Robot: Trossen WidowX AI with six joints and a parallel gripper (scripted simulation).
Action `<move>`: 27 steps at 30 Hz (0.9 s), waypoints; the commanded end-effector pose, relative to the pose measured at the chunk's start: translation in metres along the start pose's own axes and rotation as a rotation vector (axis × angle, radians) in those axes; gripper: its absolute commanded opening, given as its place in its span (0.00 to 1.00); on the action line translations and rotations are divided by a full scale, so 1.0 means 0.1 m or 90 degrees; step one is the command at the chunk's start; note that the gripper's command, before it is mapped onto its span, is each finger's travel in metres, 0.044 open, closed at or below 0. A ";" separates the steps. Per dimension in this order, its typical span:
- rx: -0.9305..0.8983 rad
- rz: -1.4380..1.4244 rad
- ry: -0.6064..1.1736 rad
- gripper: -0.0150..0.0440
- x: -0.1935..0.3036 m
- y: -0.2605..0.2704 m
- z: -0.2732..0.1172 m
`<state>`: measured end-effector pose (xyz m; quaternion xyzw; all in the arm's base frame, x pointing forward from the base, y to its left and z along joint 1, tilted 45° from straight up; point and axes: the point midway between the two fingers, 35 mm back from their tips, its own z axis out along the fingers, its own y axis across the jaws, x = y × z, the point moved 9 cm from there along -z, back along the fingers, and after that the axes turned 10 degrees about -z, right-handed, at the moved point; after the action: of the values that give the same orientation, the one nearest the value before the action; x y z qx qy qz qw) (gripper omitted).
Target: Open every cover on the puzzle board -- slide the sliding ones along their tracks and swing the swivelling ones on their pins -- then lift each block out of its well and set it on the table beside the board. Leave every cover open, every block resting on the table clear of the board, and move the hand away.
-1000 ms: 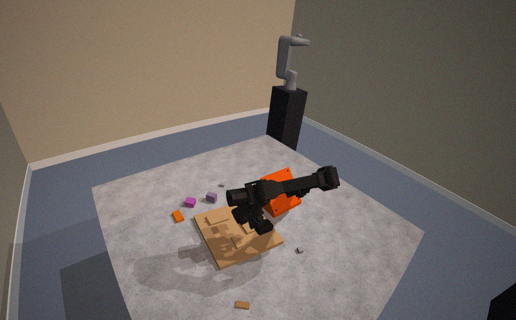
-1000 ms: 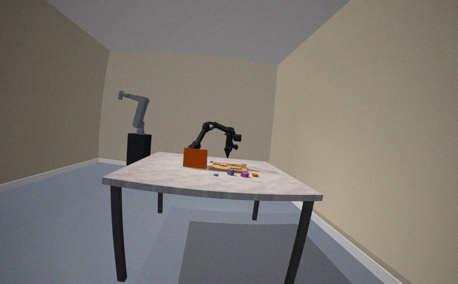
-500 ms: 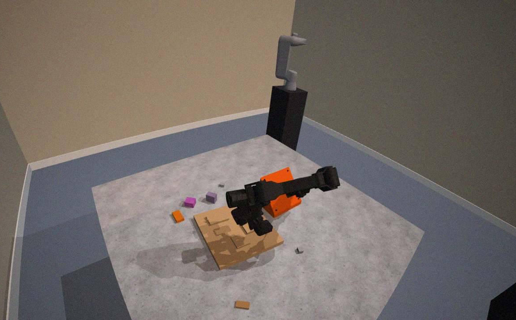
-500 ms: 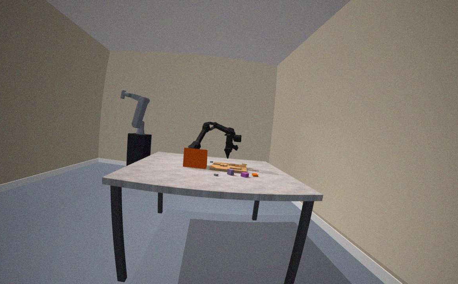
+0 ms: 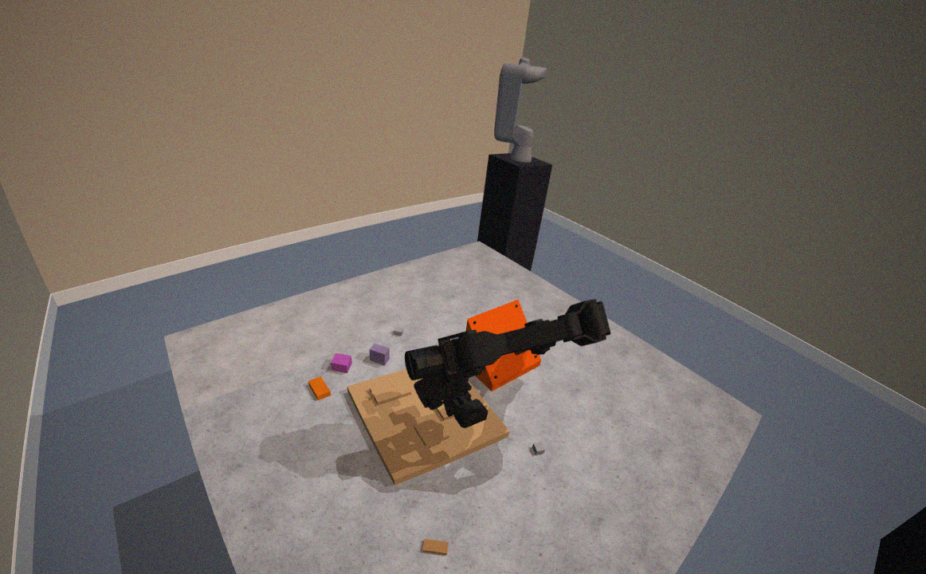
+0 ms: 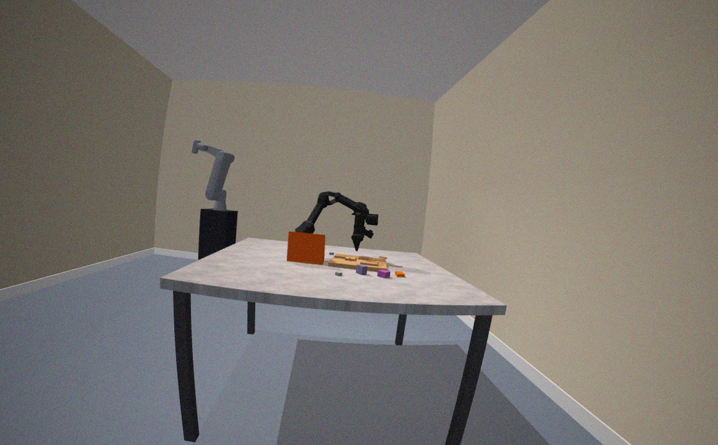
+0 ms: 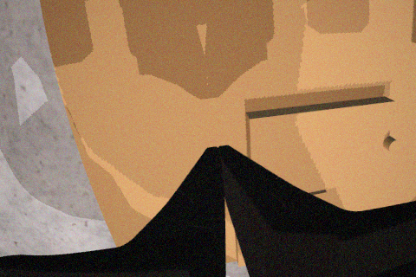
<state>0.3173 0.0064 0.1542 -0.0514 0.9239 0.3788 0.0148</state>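
The wooden puzzle board lies flat on the table. A tan rectangular panel with a dark gap along its upper edge shows right of the fingertips in the wrist view; I cannot tell if it is a cover or how far it is open. My gripper is shut and empty above the board, its tips together. The arm hides part of the board in the top view. A purple block, a magenta block and an orange block rest beyond the board.
An orange upright box stands beside the board, behind the arm in the top view. A flat tan piece and small grey pieces lie on the table. A grey arm stands on a black pedestal.
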 end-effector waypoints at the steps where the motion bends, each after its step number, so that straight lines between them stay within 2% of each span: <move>1: -0.002 0.003 0.003 0.25 0.01 0.00 0.06; 27: -0.003 0.003 0.002 0.25 0.02 0.00 0.31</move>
<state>0.3162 0.0247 0.1353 -0.0515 0.9240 0.3787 0.0149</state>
